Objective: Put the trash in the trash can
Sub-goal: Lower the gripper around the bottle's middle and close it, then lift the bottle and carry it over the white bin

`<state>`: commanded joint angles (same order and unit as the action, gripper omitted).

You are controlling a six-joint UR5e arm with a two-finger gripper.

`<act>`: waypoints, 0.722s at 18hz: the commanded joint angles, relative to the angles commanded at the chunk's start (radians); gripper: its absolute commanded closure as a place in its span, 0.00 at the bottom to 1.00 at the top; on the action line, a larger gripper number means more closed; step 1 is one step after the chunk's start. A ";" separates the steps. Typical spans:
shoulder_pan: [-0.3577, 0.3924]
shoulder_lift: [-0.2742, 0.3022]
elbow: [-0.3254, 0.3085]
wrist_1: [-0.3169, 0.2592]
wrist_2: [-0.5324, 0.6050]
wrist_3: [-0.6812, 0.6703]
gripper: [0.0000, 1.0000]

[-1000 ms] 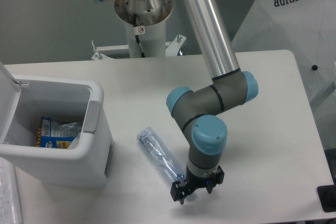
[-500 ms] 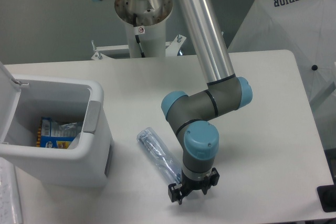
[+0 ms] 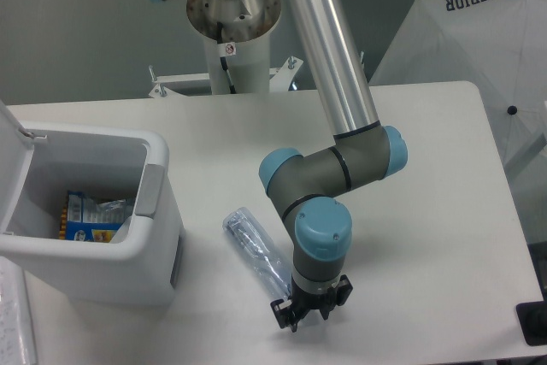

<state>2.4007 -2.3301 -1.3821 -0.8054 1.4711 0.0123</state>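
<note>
Crushed clear plastic bottle (image 3: pixel 256 250) lies on the worktop (image 3: pixel 427 168), not yet binned. White rectangular trash can (image 3: pixel 94 237) stands open nearby. Gripper (image 3: pixel 306 314) jaws apart at the bottle's end.

The white rectangular plastic trash can (image 3: pixel 128 250) stood with its lid open, its mouth unobstructed from above. A blue-and-yellow packet (image 3: pixel 85 215) lay inside. Bare white table (image 3: pixel 214 143) separated it from the crushed clear plastic bottle (image 3: pixel 254 247), whose near end the black two-finger gripper (image 3: pixel 303 312) crowded.
</note>
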 joint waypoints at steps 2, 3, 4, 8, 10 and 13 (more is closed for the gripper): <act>-0.002 0.002 -0.003 -0.002 0.002 0.000 0.44; -0.006 0.002 -0.002 0.000 0.002 0.000 0.45; -0.009 0.003 -0.002 0.000 0.002 0.000 0.47; -0.011 0.005 -0.002 0.000 0.002 -0.002 0.55; -0.011 0.005 -0.002 0.000 0.002 -0.002 0.59; -0.011 0.005 -0.002 0.000 0.000 -0.014 0.65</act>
<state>2.3899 -2.3255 -1.3837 -0.8053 1.4711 -0.0015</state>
